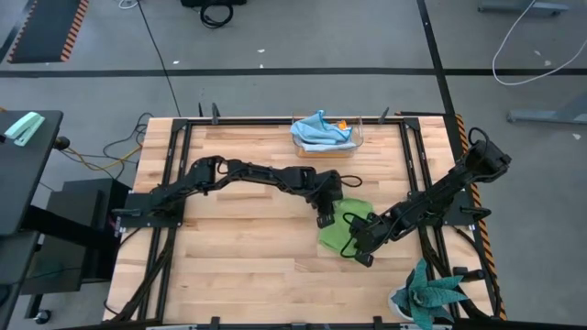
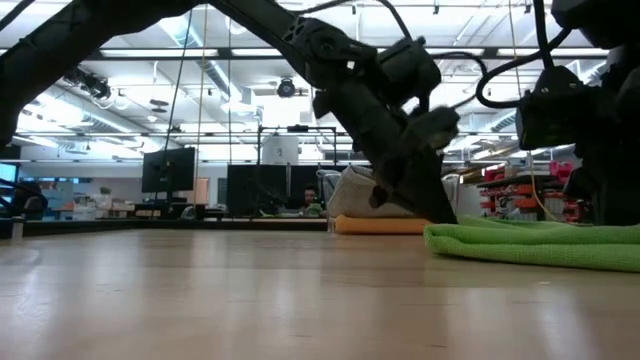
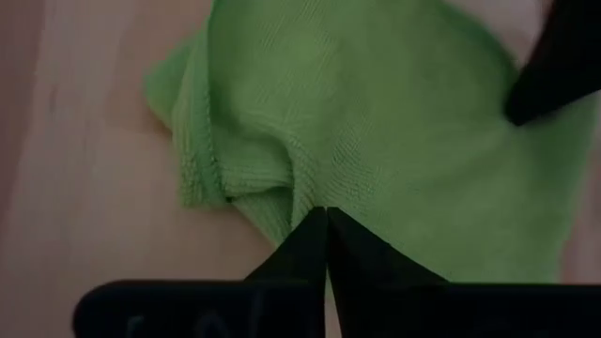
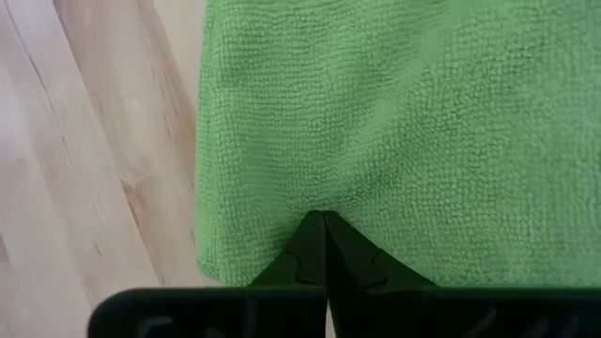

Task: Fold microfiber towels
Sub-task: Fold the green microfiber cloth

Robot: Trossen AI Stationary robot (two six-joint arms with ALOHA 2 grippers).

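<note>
While pinched at two edges, lime green towel (image 1: 341,229), bare table (image 1: 238,266) beside.

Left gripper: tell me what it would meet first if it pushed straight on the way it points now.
The left gripper is shut on the edge of the lime green towel, so more of that towel's bunched cloth comes first, probably then the wooden table top under it; depth there is unclear.

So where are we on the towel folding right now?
Early. No finished, set-aside towel shows on the table. In hand: the lime green microfiber towel lies on the wooden table, with the left gripper and right gripper each pinched shut on an edge of it. Left: the light blue towel sits crumpled in the clear plastic box, with an orange-yellow cloth under it.
</note>
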